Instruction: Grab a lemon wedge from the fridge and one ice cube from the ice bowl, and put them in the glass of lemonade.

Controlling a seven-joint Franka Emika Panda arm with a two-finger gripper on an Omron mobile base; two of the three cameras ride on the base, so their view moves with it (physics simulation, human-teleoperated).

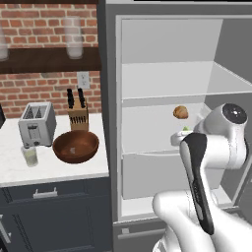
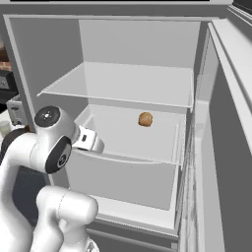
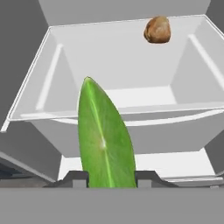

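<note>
In the left base view, the fridge [image 1: 162, 74] stood open, and a speck of green, the lemon wedge [image 1: 185, 129], showed at the gripper [image 1: 181, 136] by the drawer's front edge. The glass of lemonade [image 1: 30, 156] sat well off to the left on the counter [image 1: 59, 170], beside the ice bowl [image 1: 76, 146] and toaster [image 1: 36, 124].

In the right base view, the brown lump [image 2: 145, 119] lay alone on the glass shelf above the drawer [image 2: 129, 133]; the arm hid the fingers.

In the hand view, the lemon wedge [image 3: 106, 138] rose lengthwise between the 2 fingertips [image 3: 75, 178], which appeared clamped on it. Carrying it leftward to the glass looked next.
</note>
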